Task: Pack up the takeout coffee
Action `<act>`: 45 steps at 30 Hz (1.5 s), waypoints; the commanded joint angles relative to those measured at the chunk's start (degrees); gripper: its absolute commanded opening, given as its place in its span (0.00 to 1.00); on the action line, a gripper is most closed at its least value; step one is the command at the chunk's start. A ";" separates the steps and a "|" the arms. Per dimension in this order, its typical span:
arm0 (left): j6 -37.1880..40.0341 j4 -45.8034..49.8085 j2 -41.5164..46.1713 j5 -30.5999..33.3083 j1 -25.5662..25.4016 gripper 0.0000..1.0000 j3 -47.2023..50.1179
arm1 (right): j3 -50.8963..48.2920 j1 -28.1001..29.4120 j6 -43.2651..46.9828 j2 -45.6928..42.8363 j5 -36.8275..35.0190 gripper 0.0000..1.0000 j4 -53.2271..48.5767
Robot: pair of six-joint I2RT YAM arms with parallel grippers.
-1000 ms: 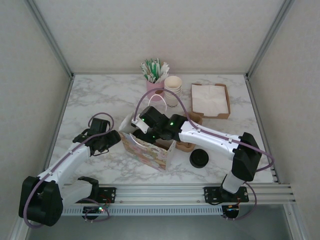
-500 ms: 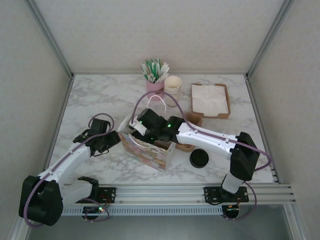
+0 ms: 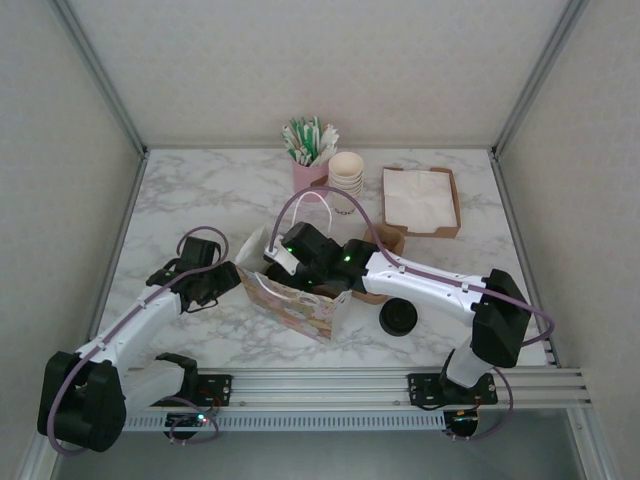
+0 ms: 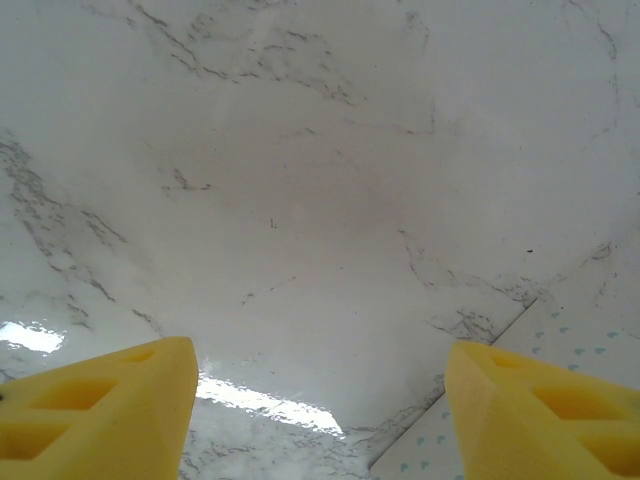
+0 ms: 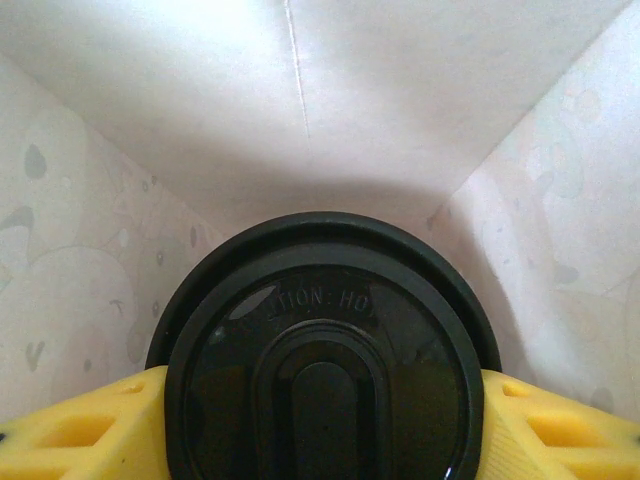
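Note:
The takeout coffee point(image 5: 325, 360) shows its round black sip lid in the right wrist view, with white bag walls point(image 5: 300, 100) close around it. My right gripper point(image 5: 325, 425) is shut on it, a yellow finger point(image 5: 90, 425) pressed against each side. In the top view the right gripper point(image 3: 300, 262) reaches down into the open patterned paper bag point(image 3: 295, 300). Just left of the bag, my left gripper point(image 3: 228, 278) hangs over bare marble. Its fingers stand open with nothing between them point(image 4: 320, 410), and the bag's edge point(image 4: 470, 450) lies at lower right.
A loose black lid point(image 3: 398, 318) lies right of the bag. A brown cardboard piece point(image 3: 385, 245) sits behind the right arm. At the back stand a stack of cream cups point(image 3: 347, 172), a pink cup of stirrers point(image 3: 310, 150) and a napkin tray point(image 3: 420, 200).
My right gripper has sunk a little lower into the bag with the coffee, and the bag's top has shifted slightly. The left arm has stayed put.

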State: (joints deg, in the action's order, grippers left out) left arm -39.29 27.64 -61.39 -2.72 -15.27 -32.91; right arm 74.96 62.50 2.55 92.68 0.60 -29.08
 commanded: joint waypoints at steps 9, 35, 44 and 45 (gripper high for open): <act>-0.44 2.10 1.10 1.56 -0.11 0.66 -1.28 | -3.92 -0.07 1.54 5.09 -4.59 0.50 -15.87; -0.30 4.97 2.39 3.34 -0.53 0.66 -3.39 | 8.74 -0.27 -3.34 5.67 0.30 0.51 -24.97; -0.25 4.95 2.32 3.71 -0.83 0.66 -3.22 | 9.71 -1.47 -7.66 8.90 0.37 0.50 -27.32; -0.22 4.96 2.40 3.68 -0.89 0.66 -3.22 | 9.34 -1.44 -8.05 9.08 0.44 0.50 -27.13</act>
State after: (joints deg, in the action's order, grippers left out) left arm -39.24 30.70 -59.88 -0.78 -15.66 -34.94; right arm 86.67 61.47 -2.90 98.28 0.54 -45.76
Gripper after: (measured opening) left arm 0.661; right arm 0.642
